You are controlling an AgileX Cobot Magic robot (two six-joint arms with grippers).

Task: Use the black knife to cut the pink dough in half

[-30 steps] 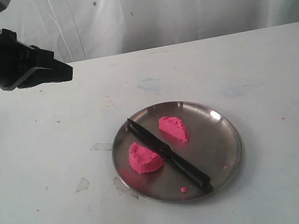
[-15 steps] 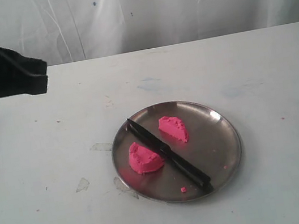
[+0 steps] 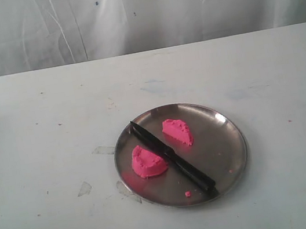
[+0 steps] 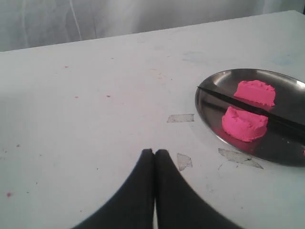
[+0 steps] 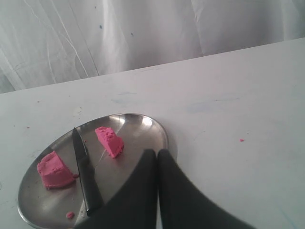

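The pink dough lies in two half-dome pieces on a round steel plate [image 3: 230, 154]: one piece [image 3: 147, 162] at the plate's left, the other [image 3: 177, 131] toward its back. Between them the black knife [image 3: 172, 156] lies flat, its tip at the plate's back-left rim. Neither arm appears in the exterior view. The left wrist view shows my left gripper [image 4: 154, 152] shut and empty above bare table, with the plate [image 4: 209, 119], both pieces [image 4: 244, 124] [image 4: 255, 91] and the knife [image 4: 248, 110] off to one side. My right gripper [image 5: 157, 152] is shut and empty short of the plate, apart from the knife [image 5: 86, 174] and the dough [image 5: 109, 140] [image 5: 55, 169].
A tiny pink crumb [image 3: 188, 193] sits near the plate's front rim. Scraps of clear tape [image 3: 84, 188] [image 3: 103, 150] stick to the white table left of the plate. A white curtain hangs behind the table's far edge.
The left arm, seen at the upper left of the exterior view a second ago, has drawn back leftward and left that view. Dough, knife and plate have not moved.
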